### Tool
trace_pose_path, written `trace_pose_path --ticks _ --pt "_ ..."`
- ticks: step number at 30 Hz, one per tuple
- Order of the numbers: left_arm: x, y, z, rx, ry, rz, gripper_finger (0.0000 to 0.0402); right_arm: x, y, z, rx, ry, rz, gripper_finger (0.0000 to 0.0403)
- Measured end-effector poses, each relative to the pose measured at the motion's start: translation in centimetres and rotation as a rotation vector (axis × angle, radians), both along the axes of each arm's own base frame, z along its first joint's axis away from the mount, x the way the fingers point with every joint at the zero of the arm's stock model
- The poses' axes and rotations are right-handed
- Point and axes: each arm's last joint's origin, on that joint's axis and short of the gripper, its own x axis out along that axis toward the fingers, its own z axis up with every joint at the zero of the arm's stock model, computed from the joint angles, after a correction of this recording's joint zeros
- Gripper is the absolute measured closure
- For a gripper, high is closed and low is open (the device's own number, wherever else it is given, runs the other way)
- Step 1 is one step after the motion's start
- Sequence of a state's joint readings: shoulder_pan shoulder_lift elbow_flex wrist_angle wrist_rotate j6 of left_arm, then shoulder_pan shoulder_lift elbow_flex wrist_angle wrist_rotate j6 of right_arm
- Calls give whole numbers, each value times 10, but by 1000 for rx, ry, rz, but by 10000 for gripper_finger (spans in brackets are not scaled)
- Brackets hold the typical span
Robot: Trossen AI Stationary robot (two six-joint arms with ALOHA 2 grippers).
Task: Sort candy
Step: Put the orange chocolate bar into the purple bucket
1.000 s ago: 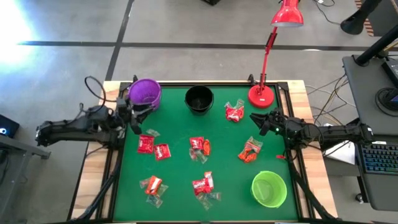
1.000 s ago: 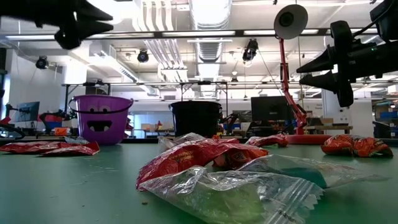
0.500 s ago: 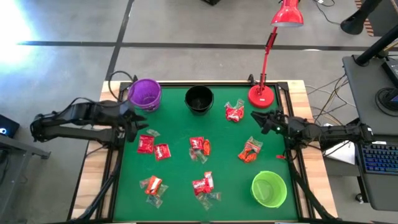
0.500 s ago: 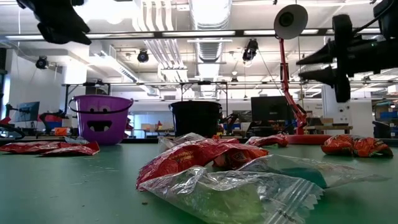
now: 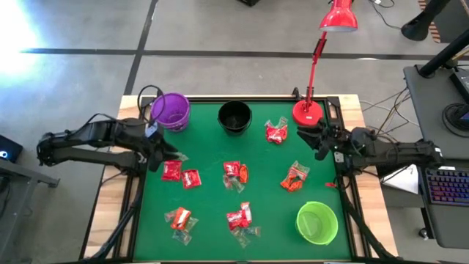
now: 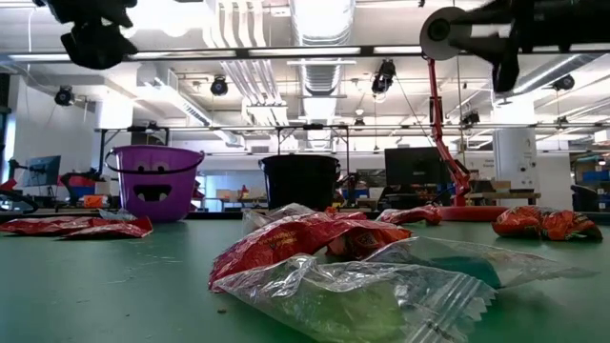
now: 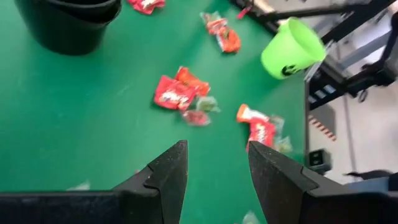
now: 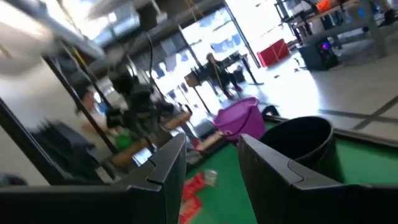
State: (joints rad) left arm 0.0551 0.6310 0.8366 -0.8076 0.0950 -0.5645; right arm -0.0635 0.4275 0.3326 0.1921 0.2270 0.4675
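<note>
Small wrapped candy lies scattered on the green mat: red pieces (image 5: 171,170), (image 5: 235,173), (image 5: 294,178), (image 5: 276,132), and clear-wrapped ones (image 5: 179,219), (image 5: 240,218). My left gripper (image 5: 168,151) hangs open above the mat just near of the purple bowl (image 5: 171,111), tipped down, with nothing between its fingers (image 7: 214,149). My right gripper (image 5: 314,136) is open and level, high over the mat's right side beside the lamp base, also holding nothing (image 8: 211,146). In the low view a red and a clear candy (image 6: 315,248) lie close to the camera.
A black bowl (image 5: 234,116) stands at the far middle and a green bowl (image 5: 316,222) at the near right. A red desk lamp has its base (image 5: 308,112) at the far right corner. Open mat lies between the candy heaps.
My right gripper has gone straight up, staying level. My left gripper has come down a little, moved away from the purple bowl toward the near side, and tipped its fingers downward. The candy has not moved.
</note>
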Motion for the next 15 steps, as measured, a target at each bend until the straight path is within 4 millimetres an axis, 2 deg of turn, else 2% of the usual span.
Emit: trace_pose_path --ticks 8,15 --pt "6 -6 5 -145 14 -71 249 28 -2 46 -74 224 4 266" --pt "20 -25 -6 -268 144 -141 249 52 -4 72 -177 301 8 266"
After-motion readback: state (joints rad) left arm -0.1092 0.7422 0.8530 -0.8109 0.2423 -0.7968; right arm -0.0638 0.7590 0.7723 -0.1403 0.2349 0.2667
